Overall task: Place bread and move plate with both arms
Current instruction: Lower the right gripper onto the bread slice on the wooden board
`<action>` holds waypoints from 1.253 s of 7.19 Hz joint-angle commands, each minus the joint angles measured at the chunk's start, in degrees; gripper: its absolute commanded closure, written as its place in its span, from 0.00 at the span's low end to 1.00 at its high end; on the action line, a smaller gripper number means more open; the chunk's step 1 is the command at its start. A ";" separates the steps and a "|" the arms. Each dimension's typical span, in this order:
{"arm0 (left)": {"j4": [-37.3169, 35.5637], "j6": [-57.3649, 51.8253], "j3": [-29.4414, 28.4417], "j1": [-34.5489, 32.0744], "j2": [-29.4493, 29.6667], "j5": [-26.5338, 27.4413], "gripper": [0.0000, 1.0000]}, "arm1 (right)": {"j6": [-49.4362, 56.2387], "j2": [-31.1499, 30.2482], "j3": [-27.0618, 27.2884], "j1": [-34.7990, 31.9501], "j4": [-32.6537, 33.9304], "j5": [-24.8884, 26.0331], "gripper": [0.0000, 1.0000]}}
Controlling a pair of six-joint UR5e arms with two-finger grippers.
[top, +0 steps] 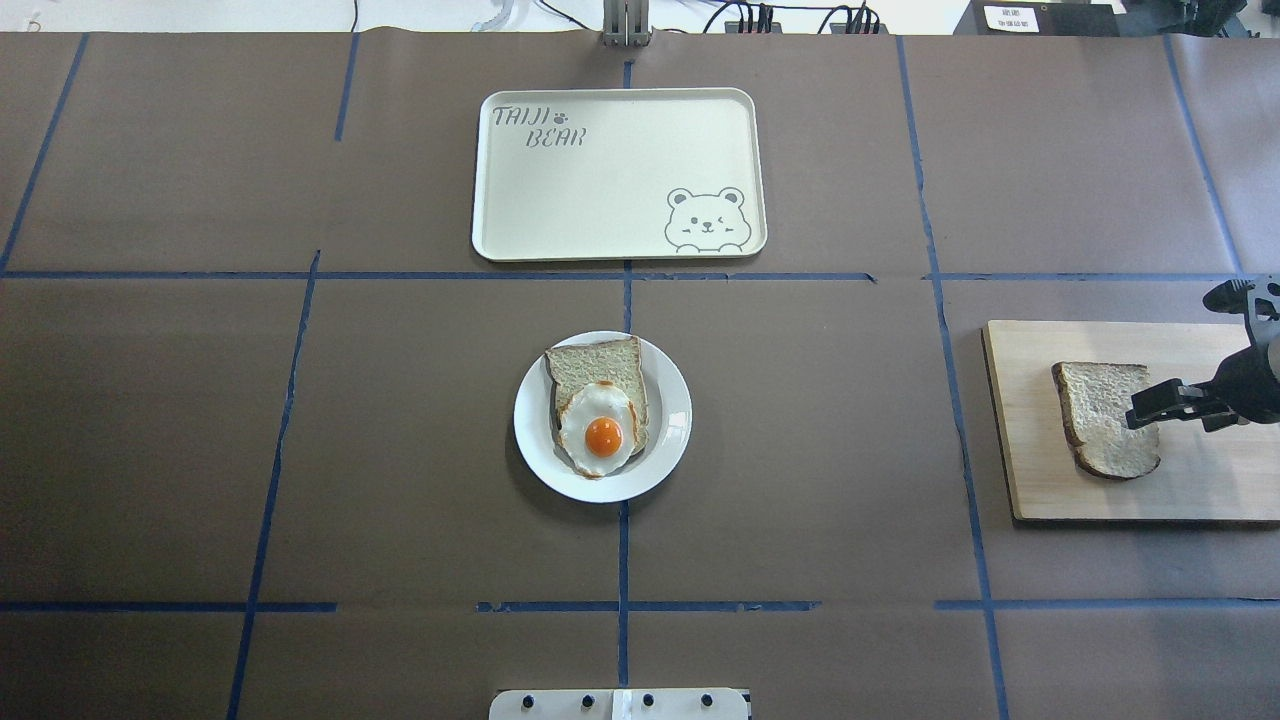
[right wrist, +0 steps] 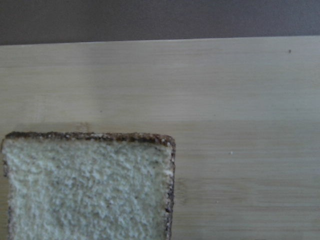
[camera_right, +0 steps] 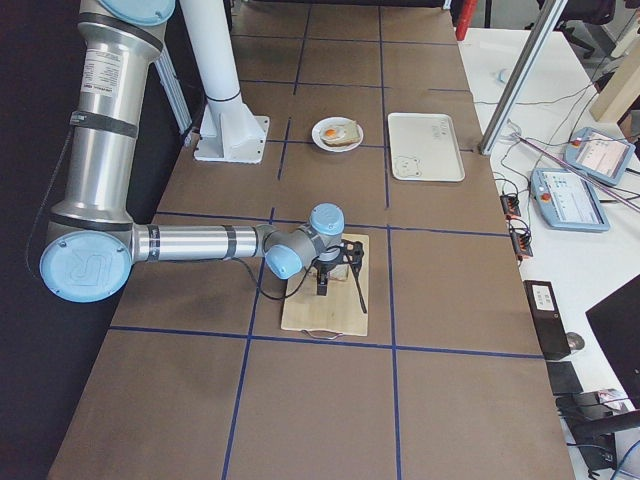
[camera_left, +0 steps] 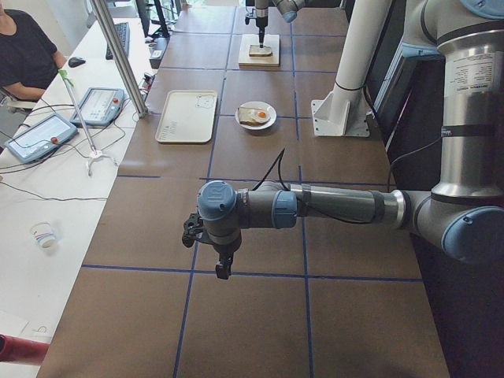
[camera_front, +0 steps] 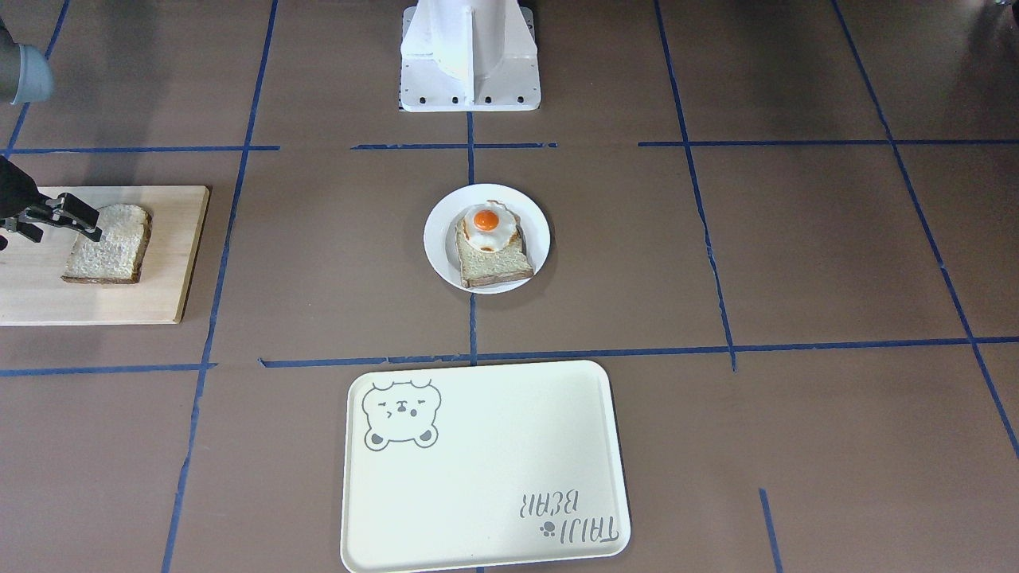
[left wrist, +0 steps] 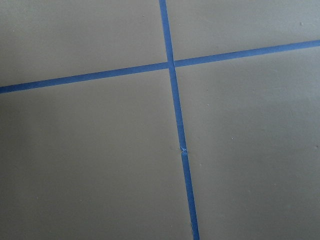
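Observation:
The bread (top: 1105, 420) lies flat on a wooden board (top: 1200, 480) at the table's right end. It also shows in the front view (camera_front: 107, 243) and fills the lower left of the right wrist view (right wrist: 90, 185). My right gripper (top: 1172, 410) hangs just above the bread's outer edge, with its jaws apart and nothing between them. The white plate (top: 672, 420) sits mid-table and carries a paler slice with a fried egg (top: 600, 425). My left gripper (camera_left: 222, 268) shows only in the left side view, low over bare table far from the plate, and I cannot tell whether it is open or shut.
A cream rectangular tray (top: 600, 180) with a bear drawing lies beyond the plate, on the far side from the robot base (camera_front: 470, 56). Blue tape lines cross the brown table cover. The left wrist view shows only table and tape.

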State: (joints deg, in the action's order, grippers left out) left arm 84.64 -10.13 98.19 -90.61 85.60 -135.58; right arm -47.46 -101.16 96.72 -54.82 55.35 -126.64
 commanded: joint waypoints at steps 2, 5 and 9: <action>0.00 0.03 0.42 0.00 -0.09 0.05 0.00 | -0.09 0.96 -0.04 1.02 -0.07 -0.01 0.02; 0.00 0.03 0.42 0.00 -0.09 0.05 0.00 | -0.17 0.97 -0.48 1.29 0.02 -0.01 0.16; -0.08 0.03 0.60 -0.09 -0.09 -0.04 0.00 | 0.00 0.97 -0.48 1.20 0.02 -0.10 0.86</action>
State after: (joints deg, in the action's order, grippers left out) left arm 84.55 -10.12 98.67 -90.70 85.52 -135.60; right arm -47.49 -100.18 96.20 -53.60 55.37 -126.60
